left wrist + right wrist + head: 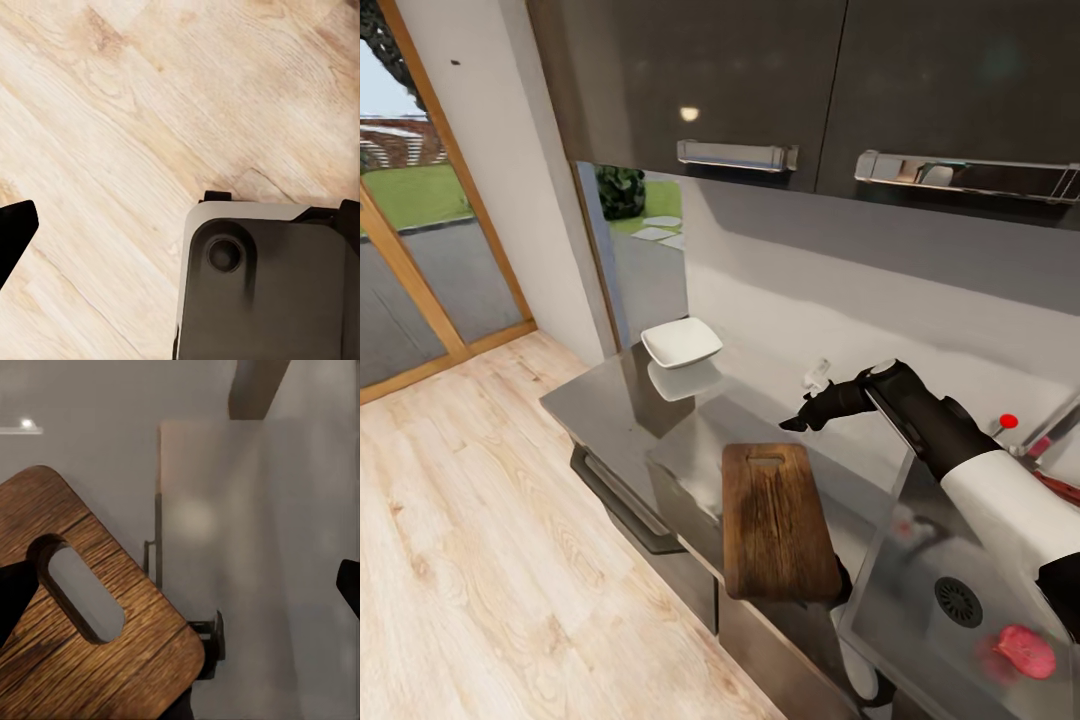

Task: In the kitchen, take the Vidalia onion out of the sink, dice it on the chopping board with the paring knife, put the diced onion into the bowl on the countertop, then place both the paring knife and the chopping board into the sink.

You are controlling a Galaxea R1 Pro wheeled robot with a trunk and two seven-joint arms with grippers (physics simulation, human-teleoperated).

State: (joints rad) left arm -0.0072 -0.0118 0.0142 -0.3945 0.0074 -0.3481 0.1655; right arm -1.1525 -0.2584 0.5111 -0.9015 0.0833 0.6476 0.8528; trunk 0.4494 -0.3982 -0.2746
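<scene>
pinkish onion (1025,651) in sink (920,640); brown board (775,522), white bowl (681,342) on countertop (610,410)

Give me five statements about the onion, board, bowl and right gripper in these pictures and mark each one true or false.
1. The Vidalia onion lies in the sink, near the drain. True.
2. The chopping board is in the sink. False: it lies on the countertop, its near end jutting past the front edge.
3. The bowl holds diced onion. False: it looks empty.
4. The right gripper hovers above the countertop beyond the board's handle-hole end, holding nothing. True.
5. The bowl sits on the chopping board. False: it stands apart, at the countertop's far end.
</scene>
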